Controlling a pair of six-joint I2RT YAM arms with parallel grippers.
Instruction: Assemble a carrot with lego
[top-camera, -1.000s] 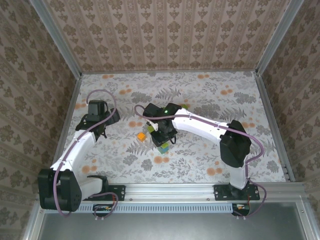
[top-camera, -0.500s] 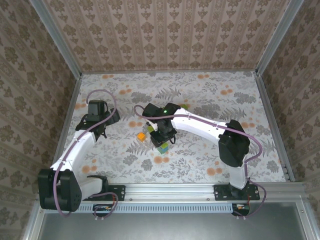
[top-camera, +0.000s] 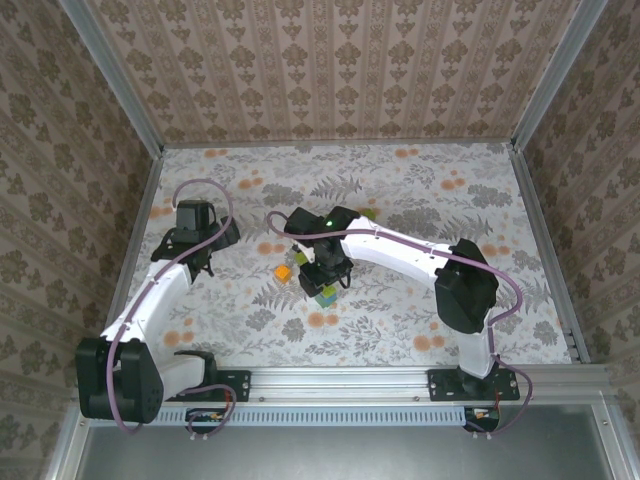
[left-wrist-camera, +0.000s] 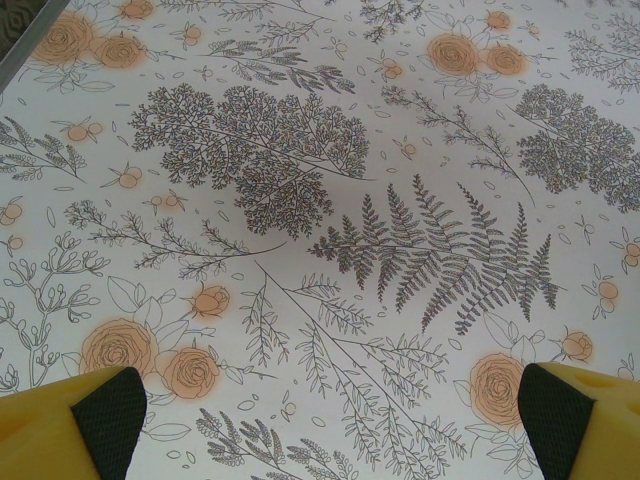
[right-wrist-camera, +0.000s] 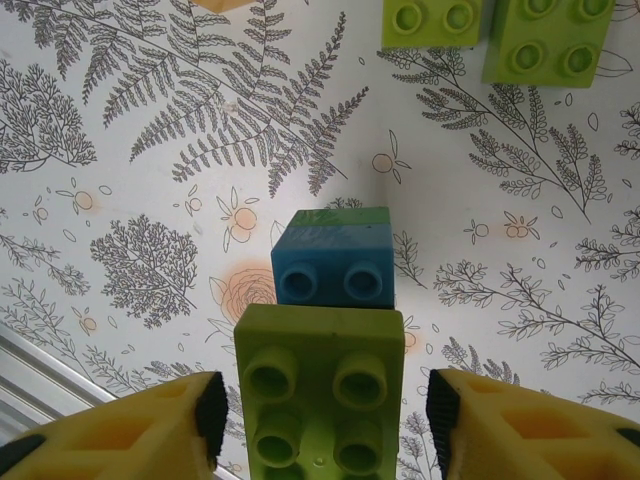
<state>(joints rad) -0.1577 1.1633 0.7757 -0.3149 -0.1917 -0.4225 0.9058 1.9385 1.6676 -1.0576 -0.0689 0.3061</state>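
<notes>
Starting at the near edge, a grooved aluminium rail (top-camera: 340, 385) is seen, with both arm bases bolted to it. Beyond it the table (top-camera: 450, 200) is covered by a white sheet printed with grey ferns, sprigs and pale orange roses, and the sheet lies flat.

Near the middle of the table the carrot (top-camera: 326, 294) is found as a small stack resting on the sheet. A lime-green brick (right-wrist-camera: 320, 390) is joined to a blue brick (right-wrist-camera: 335, 265), with dark green showing behind. The right end effector (right-wrist-camera: 322, 420) is held open over this stack, a black-padded yellow finger on either side of the lime brick and a gap left at each pad.

Just to the left an orange brick (top-camera: 284, 271) lies apart, and two loose lime bricks (right-wrist-camera: 545, 40) are seen farther on.

The left end effector (left-wrist-camera: 335, 415) is spread wide above bare sheet on the left side, with nothing gripped.

The table is enclosed by aluminium posts (top-camera: 110, 75) and by walls (top-camera: 330, 70) papered in brown damask stripes.
</notes>
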